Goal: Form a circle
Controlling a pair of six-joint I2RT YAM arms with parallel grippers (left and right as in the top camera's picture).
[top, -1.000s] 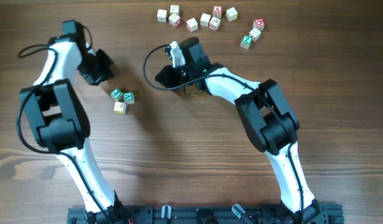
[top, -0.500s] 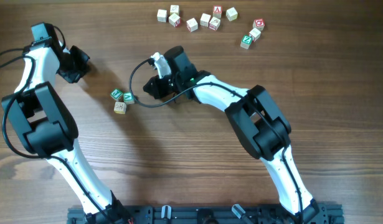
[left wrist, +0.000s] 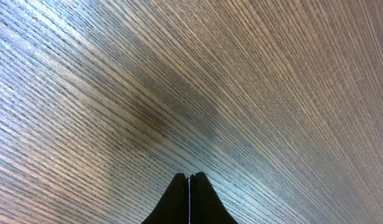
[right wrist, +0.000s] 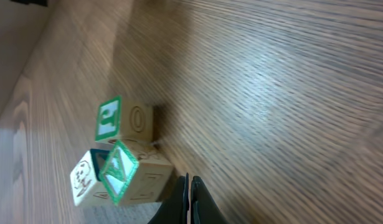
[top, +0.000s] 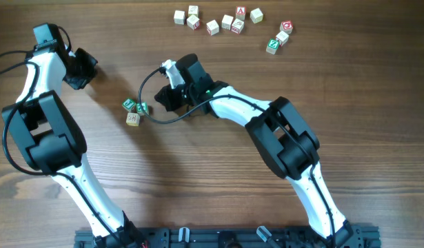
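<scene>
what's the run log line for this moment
left end effector: shut, empty, over table | right end effector: shut, beside alphabet cube cluster | cluster: three cubes bunched, no circle yet | loose cubes: far edge

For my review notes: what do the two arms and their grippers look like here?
The left arm and right arm have white links between bulky black joint housings, rising from a black base rail. A thin black cable loops beside the right wrist. The left gripper and right gripper end in slim, tapered black fingers. No markings are readable.
</scene>
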